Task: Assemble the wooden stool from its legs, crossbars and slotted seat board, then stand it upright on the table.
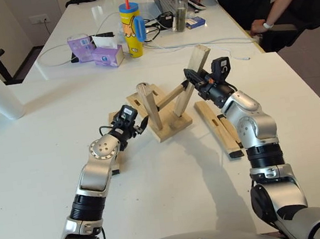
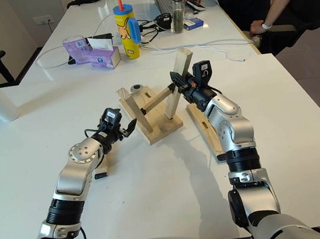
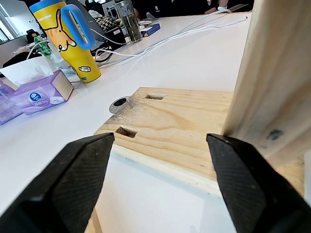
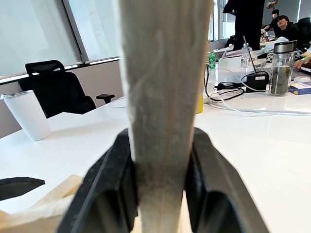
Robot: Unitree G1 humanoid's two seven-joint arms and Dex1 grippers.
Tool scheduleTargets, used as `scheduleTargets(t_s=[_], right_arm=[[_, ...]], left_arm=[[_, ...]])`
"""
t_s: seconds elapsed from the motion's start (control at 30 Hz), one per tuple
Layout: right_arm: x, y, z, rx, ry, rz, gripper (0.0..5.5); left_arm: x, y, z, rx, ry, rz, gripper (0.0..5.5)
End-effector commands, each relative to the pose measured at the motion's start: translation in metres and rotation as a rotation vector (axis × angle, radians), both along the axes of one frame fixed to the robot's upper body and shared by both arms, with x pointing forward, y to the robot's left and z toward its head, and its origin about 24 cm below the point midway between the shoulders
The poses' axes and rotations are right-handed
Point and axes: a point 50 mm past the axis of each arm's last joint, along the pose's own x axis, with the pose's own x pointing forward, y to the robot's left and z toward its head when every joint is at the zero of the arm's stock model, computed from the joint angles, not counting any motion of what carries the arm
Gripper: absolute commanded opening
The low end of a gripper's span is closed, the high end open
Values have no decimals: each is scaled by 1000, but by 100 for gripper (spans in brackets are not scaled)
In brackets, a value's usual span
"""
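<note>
**Stool [image 1: 168, 111] half-built on the white table [image 1: 48, 169]**

Seat board [image 1: 172, 131] lies flat mid-table. An upright leg [image 1: 149, 108] and a tilted leg [image 1: 198, 61] rise from it, with a crossbar [image 1: 170, 97] between them. The right gripper [image 1: 192, 80] pinches the tilted leg partway up, its fingers [image 4: 114, 194] pressed against the sides. The left gripper [image 1: 142, 123] hovers at the board's near-left edge beside the upright leg, fingers [image 3: 82, 179] spread with nothing between them. Loose wooden pieces [image 1: 221, 128] lie just right of the board.
</note>
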Motion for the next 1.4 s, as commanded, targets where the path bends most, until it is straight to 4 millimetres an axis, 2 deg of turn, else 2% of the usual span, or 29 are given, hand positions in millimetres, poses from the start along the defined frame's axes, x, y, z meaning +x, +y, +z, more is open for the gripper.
scheduleTargets(t_s=[0.03,0.23,0.3,0.43,0.5,0.57,0.63,0.83,0.97,1.23,1.4], right_arm=[[-4,4,-13,-57,35,36,103],[-5,1,-26,-163,49,35,103],[-6,-1,-35,-176,89,38,153],[-6,-6,-51,-248,165,47,215],[-7,-6,-56,-269,194,55,242],[-6,-6,-55,-258,193,58,246],[-5,-5,-49,-231,168,56,246],[0,2,-5,-91,-47,15,246],[3,3,16,-18,-92,0,246],[10,-4,29,44,-77,-37,246],[13,-6,49,78,-133,-43,246]], left_arm=[[2,-3,8,4,-26,-11,353],[2,-2,7,5,-25,-6,353],[2,-2,7,5,-25,-5,353],[2,-2,7,4,-24,-3,353],[2,-2,7,4,-24,-3,353],[3,-2,7,5,-25,-3,353],[3,-2,7,5,-26,-2,353],[4,-1,8,6,-30,4,353],[6,1,10,7,-38,16,353],[9,7,14,19,-58,43,353],[13,17,22,15,-99,91,353]])
